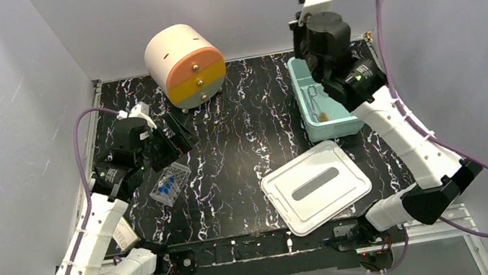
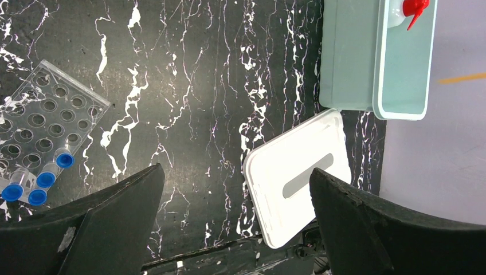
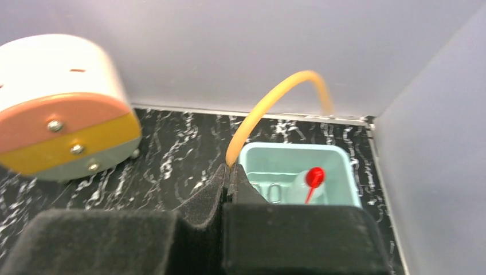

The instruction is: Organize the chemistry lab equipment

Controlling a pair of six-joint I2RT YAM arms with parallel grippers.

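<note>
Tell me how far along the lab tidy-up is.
Done: squeeze bottle and forceps lie in the teal bin. In hand: right gripper shut on the tan tubing above it. Remaining: tube rack with blue-capped tubes sits outside the bin, left gripper open near it, white lid off.

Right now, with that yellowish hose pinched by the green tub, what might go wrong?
The tubing arcs out of the shut right pincer; let go, it may spring over the teal bin rim. The squeeze bottle lies inside, leaving less room. The open left pincer hangs near the tube rack and could nudge it.
</note>
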